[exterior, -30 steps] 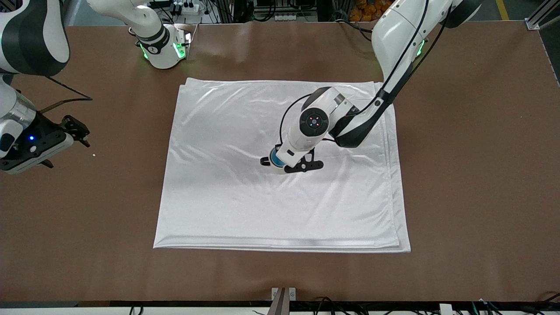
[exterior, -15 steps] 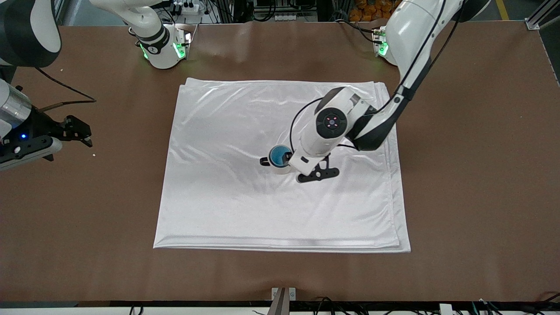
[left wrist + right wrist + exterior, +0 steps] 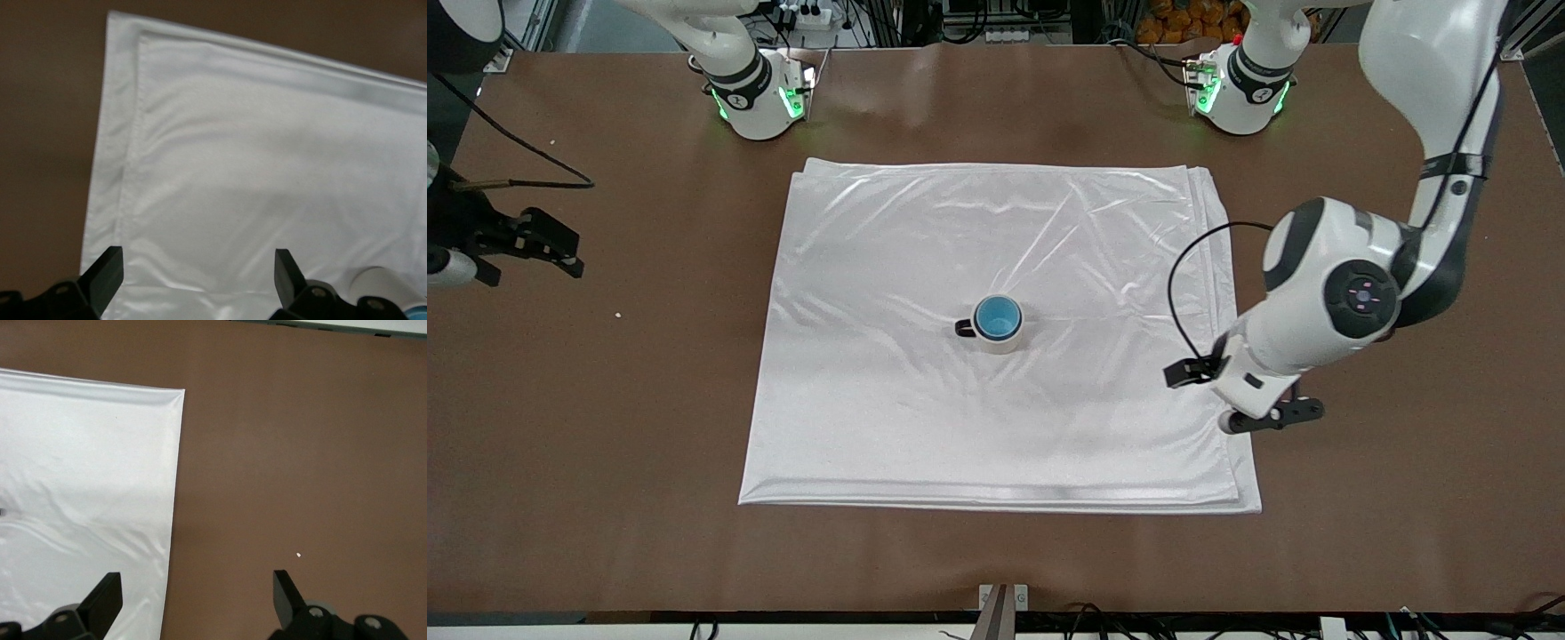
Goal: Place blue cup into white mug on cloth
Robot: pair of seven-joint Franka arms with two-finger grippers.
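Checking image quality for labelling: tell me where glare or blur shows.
Front view: sheen streaks on the cloth, the blue cup in the white mug sharp. Left wrist view: soft focus, the mug blurred at the edge. Right wrist view: even light on the table.

Pretty plain setup: a big brown table (image 3: 1360,551) with a matte top takes up almost the whole shot, soft glare near the top edge. Along that edge there's a power strip (image 3: 799,15), tangled cables and metal frame legs. More cables (image 3: 1103,613) run along the bottom edge.
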